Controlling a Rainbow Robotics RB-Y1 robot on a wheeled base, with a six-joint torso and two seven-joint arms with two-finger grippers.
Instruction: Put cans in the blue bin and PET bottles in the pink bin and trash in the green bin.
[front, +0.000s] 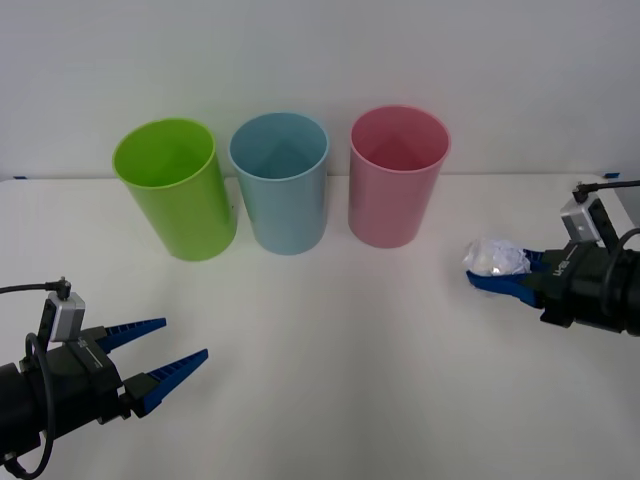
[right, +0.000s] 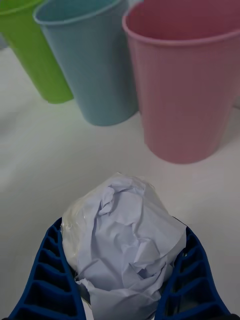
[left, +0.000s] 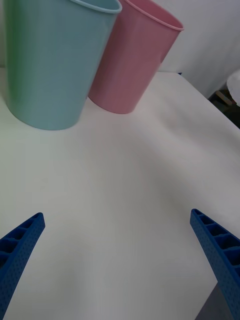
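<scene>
The right gripper (front: 492, 275) is hanging well above the white table (front: 330, 350) at its right side, its two blue ribbed fingers (right: 45, 270) closing in from either side on the trash (front: 498, 258), a crumpled whitish ball of paper that is bulging up and forward from between them; in the right wrist view the trash (right: 125, 240) is sitting wedged between the fingers, pressed by both, with its crinkled folds spilling past the tips. Just beyond the held ball, the pink bin (right: 185, 75) is standing upright as the nearest of the three bins to this gripper, a stretch of bare table lying between. Next beyond it the blue bin (right: 87, 57) is standing just beside the pink one, and farthest from this gripper the green bin (right: 30, 47) is standing on the blue bin's other side. In the front view the three are forming a row along the back of the table: green bin (front: 175, 185), blue bin (front: 282, 180), pink bin (front: 397, 175). The left gripper (front: 165, 355) is waiting at the table's near left, well apart from the bins, its fingers (left: 20, 250) spread wide and gripping nothing, pointing toward the blue bin (left: 55, 60) and pink bin (left: 132, 55).
</scene>
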